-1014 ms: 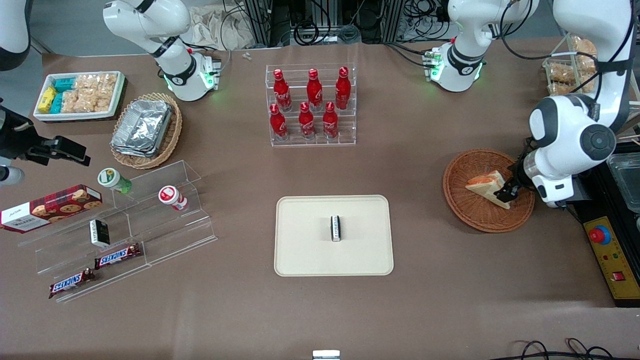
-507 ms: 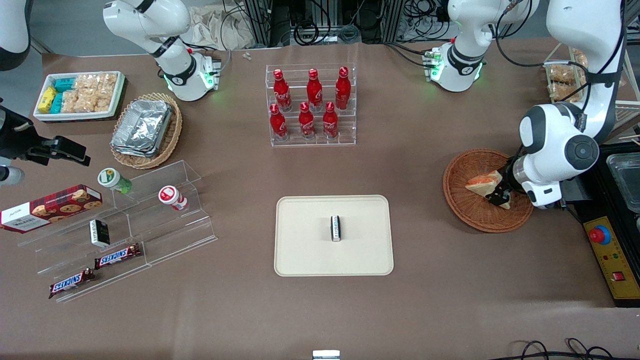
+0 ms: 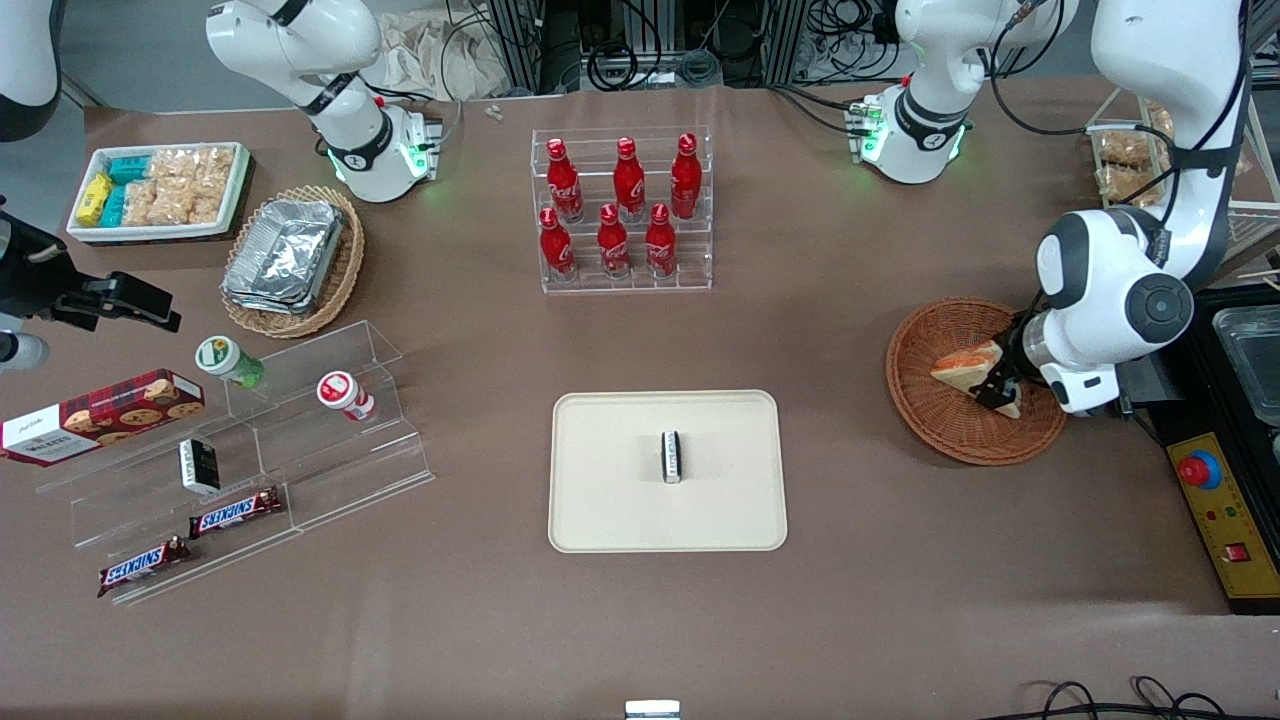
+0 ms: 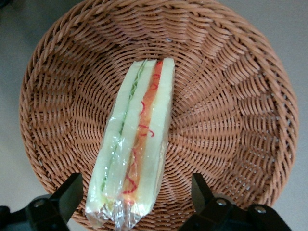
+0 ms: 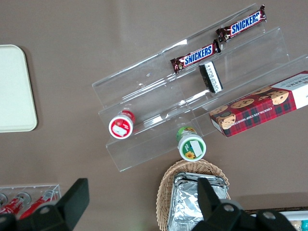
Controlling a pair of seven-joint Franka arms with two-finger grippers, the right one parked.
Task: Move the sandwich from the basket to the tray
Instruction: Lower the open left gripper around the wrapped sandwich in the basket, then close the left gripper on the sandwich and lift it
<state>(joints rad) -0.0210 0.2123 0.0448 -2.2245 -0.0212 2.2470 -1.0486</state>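
The cream tray (image 3: 667,470) sits in the middle of the frame on the brown tabletop (image 3: 860,600), with one small dark packet (image 3: 672,456) on it. At the right of the frame is the round brown basket (image 3: 940,420). The sandwich (image 3: 968,367) lies in it, wrapped in clear film. The end effector (image 3: 1000,392) is above the basket, its fingers (image 4: 65,197) spread wide, one on each side of the sandwich, not squeezing it.
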